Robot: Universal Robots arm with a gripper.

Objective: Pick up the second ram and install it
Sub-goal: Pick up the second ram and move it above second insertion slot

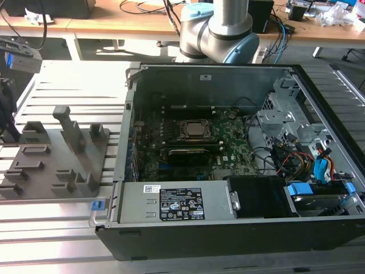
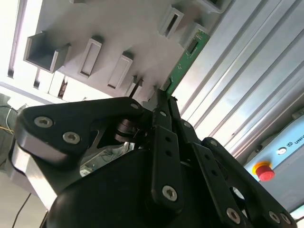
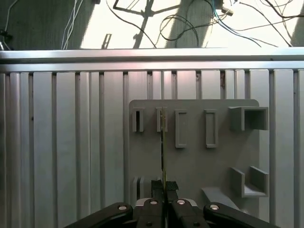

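Green second ram (image 2: 186, 54) sat clamped edge-on in the gripper (image 2: 161, 95) at the grey holder (image 3: 199, 161), not yet installed.

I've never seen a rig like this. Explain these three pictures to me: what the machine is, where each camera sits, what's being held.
The machine is a robot arm with a two-fingered gripper. The exterior view looks from off the arm at a slatted metal table carrying an open computer case and a grey holder plate. Both wrist views come from cameras riding on the arm, looking past the gripper at that plate. Its fingers are closed on one end of the second ram, a thin green stick, over the plate.
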